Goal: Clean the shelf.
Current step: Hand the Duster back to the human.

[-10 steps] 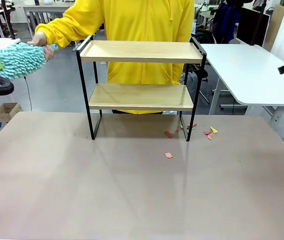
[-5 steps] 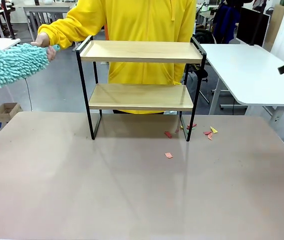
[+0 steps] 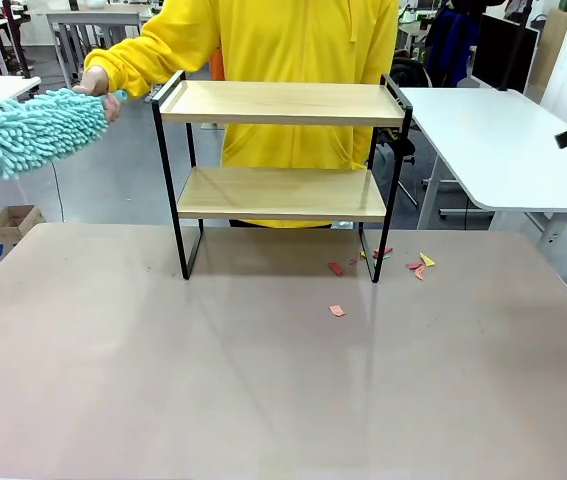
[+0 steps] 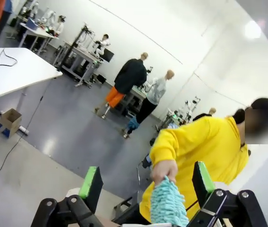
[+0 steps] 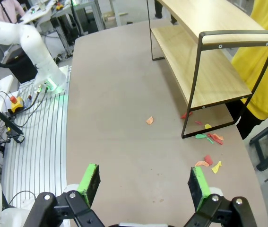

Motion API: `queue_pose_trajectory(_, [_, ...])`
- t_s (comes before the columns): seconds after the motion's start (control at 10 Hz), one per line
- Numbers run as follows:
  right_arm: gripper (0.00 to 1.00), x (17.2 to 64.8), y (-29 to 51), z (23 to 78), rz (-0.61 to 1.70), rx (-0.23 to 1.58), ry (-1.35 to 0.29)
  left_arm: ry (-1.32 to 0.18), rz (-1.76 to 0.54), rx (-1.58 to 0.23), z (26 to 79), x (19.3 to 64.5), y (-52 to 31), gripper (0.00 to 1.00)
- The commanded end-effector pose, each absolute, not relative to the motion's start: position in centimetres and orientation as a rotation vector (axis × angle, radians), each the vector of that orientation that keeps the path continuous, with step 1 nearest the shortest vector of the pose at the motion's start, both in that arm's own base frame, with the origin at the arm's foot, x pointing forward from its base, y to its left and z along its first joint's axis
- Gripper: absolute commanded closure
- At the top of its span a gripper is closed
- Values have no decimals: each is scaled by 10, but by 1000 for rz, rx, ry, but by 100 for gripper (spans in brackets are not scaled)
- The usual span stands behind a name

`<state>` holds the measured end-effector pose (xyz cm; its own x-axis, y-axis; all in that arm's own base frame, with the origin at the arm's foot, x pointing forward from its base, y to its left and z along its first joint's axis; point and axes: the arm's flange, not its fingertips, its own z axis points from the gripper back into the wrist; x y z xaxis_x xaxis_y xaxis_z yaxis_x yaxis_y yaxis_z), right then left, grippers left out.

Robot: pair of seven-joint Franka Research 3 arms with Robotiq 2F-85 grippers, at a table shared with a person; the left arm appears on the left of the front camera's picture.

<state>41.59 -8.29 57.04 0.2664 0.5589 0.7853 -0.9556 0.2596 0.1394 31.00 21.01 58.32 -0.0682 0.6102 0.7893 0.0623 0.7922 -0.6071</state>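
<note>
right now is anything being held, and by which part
The person's hand grips the turquoise duster at its handle end. Both grippers, left and right, are open and hold nothing.

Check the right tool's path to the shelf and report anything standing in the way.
Nothing visible blocks it. In the right wrist view the open right tool looks over bare table toward the shelf; just flat paper scraps lie near the shelf's foot. The person's duster is off to the shelf's other side.

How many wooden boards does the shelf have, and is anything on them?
2. The upper board sits at the top of the shelf, the lower board halfway down its black frame. Both look bare; coloured paper scraps lie on the table.
</note>
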Motion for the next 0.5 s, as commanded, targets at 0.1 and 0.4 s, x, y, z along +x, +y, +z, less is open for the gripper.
queue_pose_trajectory(0.1, [0, 415, -84, 572, 1162, 689, -683, -1590, 542, -530, 577, 323, 231, 0])
queue_pose_trajectory(0.4, [0, 415, -84, 572, 1162, 689, -683, -1594, 539, -531, 580, 311, 231, 0])
